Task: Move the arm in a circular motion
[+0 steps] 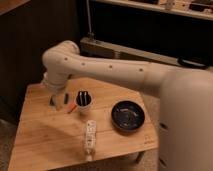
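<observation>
The arm is thick and cream-white with small dark dots. It reaches from the lower right across the wooden table to a bend at the upper left, then drops toward the table's back left. The gripper hangs there well above the wood, left of a white cup. Its two tan fingertips stand apart with nothing between them.
The white cup holds dark utensils, and a small orange item lies beside it. A black bowl sits at the right of the table. A white bottle lies near the front edge. Dark shelving stands behind.
</observation>
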`<state>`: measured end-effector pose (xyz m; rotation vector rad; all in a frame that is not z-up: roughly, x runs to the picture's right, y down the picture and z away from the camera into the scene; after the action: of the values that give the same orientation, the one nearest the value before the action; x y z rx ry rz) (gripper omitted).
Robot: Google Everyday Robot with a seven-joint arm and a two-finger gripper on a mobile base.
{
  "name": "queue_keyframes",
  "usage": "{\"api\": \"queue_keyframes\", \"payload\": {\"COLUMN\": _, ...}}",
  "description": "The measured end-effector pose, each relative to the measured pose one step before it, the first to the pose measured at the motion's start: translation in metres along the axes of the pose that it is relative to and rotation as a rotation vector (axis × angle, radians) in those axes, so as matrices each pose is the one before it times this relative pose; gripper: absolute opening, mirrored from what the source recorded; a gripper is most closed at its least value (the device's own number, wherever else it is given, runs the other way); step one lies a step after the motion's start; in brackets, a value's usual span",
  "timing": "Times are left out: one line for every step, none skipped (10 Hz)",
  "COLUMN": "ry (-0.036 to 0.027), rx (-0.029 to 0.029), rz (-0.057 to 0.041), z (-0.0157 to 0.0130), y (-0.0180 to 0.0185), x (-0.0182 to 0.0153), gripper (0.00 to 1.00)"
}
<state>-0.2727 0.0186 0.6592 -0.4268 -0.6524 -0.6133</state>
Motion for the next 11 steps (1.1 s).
{"api": "queue_keyframes", "payload": {"ry": 0.00566, "rx": -0.0023, "rz": -0.04024, "z": 0.00454, "y": -0.02594, "x": -0.00517, "gripper": 0.8}}
{"api": "queue_keyframes", "payload": {"ry": 0.01757, "rx": 0.0093, "rz": -0.02508, "z": 0.00011, "y": -0.02585, "x": 0.00205, "gripper": 0.8}}
{"api": "queue_keyframes", "payload": {"ry": 0.01467, "rx": 0.01052, "rz": -0.00465, "z": -0.00227, "y": -0.01916, "x": 0.00453, "gripper": 0.8}}
{"api": "queue_keyframes", "payload": {"ry": 0.02575, "rx": 0.0156, "rz": 0.00235, "z": -0.00459, "y": -0.02155, "x": 0.01352, "gripper": 0.8}}
{"api": "queue_keyframes", "payload": {"ry": 0.02456, "rx": 0.01741, "rz": 0.00954, "z": -0.00672, "y": -0.01757, "x": 0.01756, "gripper": 0.8}}
{"api": "queue_keyframes", "payload": {"ry": 0.03149, "rx": 0.01823, "rz": 0.01613, "z": -0.00816, "y": -0.01512, "x": 0.02338, "gripper": 0.8}}
{"api": "queue_keyframes", "payload": {"ry": 0.02932, "rx": 0.01765, "rz": 0.03088, "z": -0.00988, "y": -0.01105, "x": 0.02643, "gripper": 0.8}}
{"api": "queue_keyframes", "payload": {"ry": 0.02381, "rx": 0.01401, "rz": 0.02577, "z": -0.00736, "y": -0.00492, "x": 0.02077, "gripper": 0.8}}
{"api": "queue_keyframes", "payload": {"ry": 0.02558, "rx": 0.01408, "rz": 0.03449, "z": -0.00881, "y": -0.00254, "x": 0.02528, "gripper": 0.8}}
{"api": "queue_keyframes", "payload": {"ry": 0.0236, "rx": 0.01173, "rz": 0.03891, "z": -0.00864, "y": 0.00024, "x": 0.02665, "gripper": 0.8}}
{"api": "queue_keyframes", "payload": {"ry": 0.03288, "rx": 0.01541, "rz": 0.06303, "z": -0.01167, "y": 0.00438, "x": 0.03769, "gripper": 0.8}}
